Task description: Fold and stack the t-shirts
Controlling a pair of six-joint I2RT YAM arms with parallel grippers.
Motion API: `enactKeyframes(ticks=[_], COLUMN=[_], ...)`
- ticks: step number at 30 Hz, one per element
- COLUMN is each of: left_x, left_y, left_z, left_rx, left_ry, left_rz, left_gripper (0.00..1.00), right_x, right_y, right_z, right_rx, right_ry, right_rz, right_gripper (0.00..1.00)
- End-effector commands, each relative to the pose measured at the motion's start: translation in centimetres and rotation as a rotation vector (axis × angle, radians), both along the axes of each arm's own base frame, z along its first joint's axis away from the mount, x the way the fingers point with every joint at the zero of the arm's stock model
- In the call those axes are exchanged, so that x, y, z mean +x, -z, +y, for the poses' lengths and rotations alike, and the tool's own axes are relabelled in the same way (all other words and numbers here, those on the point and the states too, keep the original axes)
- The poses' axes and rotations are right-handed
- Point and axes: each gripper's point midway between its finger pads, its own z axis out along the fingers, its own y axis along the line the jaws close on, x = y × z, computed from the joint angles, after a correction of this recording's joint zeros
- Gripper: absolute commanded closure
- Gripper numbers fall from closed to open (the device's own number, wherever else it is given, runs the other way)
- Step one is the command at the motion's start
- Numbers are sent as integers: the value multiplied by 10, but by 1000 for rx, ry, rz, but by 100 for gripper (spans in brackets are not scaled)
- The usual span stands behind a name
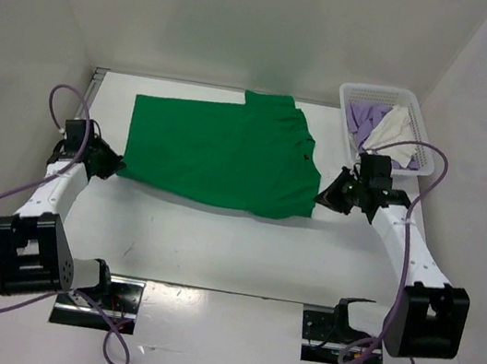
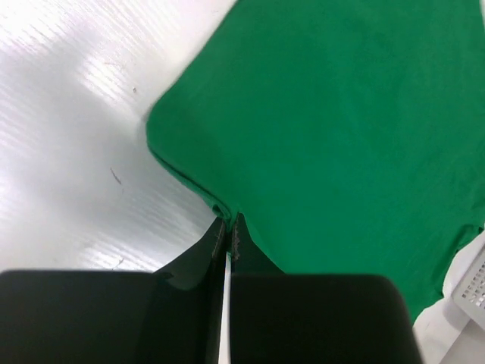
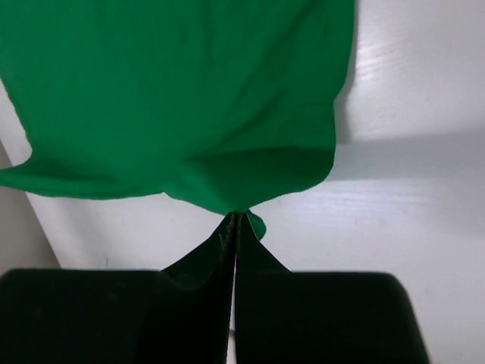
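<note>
— Well, what has your left gripper [image 1: 114,163] got hold of?
— My jaws there are pinched tight on the green t-shirt [image 1: 229,156], at its near left corner, where the hem doubles over.
— And the shirt itself?
— It lies spread on the table [image 1: 213,252], mostly flat, stretched between my two arms.
— Your right gripper [image 1: 323,197]?
— Closed just as tight, nipping the green t-shirt's near right corner; a small tab of cloth pokes out beside the tips.
— The others?
— Right of the green t-shirt and farther back, the basket [image 1: 346,91] holds the lavender t-shirt [image 1: 362,120] and the cream t-shirt [image 1: 394,132], crumpled together, cream to the right.
</note>
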Motion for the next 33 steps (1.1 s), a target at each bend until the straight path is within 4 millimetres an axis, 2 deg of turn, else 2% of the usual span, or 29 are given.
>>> enactKeyframes(ticks=[1,2,5,7,9,10,12,14,15,16,17,18,20,21,23,24,25,26,27,28,29,30,31,32,33], left_x=[-24,-27,-47,-49,-47,-46,-28,-17,-11,-4,6,13,28,30,42,48,53,58,61,69,72,75,80,85,88], left_y=[-2,-9,-4,-2,-4,1,-14,-20,-16,-17,-21,-11,-14,-2,-3,1,2,9,11,7,15,15,14,17,18], left_z=[-2,-3,-6,-7,-6,-8,-3,0,2,4,7,7,12,12,15,16,18,19,18,20,21,22,23,26,27], left_rx=[27,32,29,32,35,17,23,30,26,29,33,13,21,6,3,0,-4,-7,-22,-17,-23,-29,-26,-21,-21], left_ry=[22,22,25,33,32,32,23,22,22,22,22,20,20,12,5,5,-2,-2,-3,-3,-3,-10,-10,-16,-16], left_rz=[32,17,75,86,74,89,46,22,35,28,14,31,5,32,18,30,22,34,39,21,42,41,33,39,40], left_gripper=[100,100,100,100,100,100,100,100,100,100,100,100,100,100,100,100,100,100,100,100,100,100,100,100,100], right_x=[-39,-52,-79,-86,-75,-62,-33,0,20,42,55,78,101,118,136,150,158,166,177,185,198,205,213,223,227], right_y=[0,-3,-8,-4,-7,-16,-19,-32,-21,-35,-37,-36,-35,-32,-28,-38,-26,-25,-35,-22,-33,-31,-17,-25,-22], right_z=[2,3,1,0,-1,0,3,4,3,3,5,5,2,3,0,1,2,3,4,5,6,7,7,8,9], right_rx=[26,34,37,17,11,15,18,13,1,-8,-7,-19,-46,-52,-78,-75,-78,-77,-74,-76,-73,-73,-75,-72,-73], right_ry=[-13,-19,-10,-9,-4,-4,-5,3,12,12,12,11,19,13,23,24,23,24,25,24,26,26,25,26,26], right_rz=[89,113,156,185,153,113,80,11,28,-26,-38,-48,-64,-64,-69,-97,-74,-82,-111,-89,-122,-125,-103,-129,-122], right_gripper=[100,100,100,100,100,100,100,100,100,100,100,100,100,100,100,100,100,100,100,100,100,100,100,100,100])
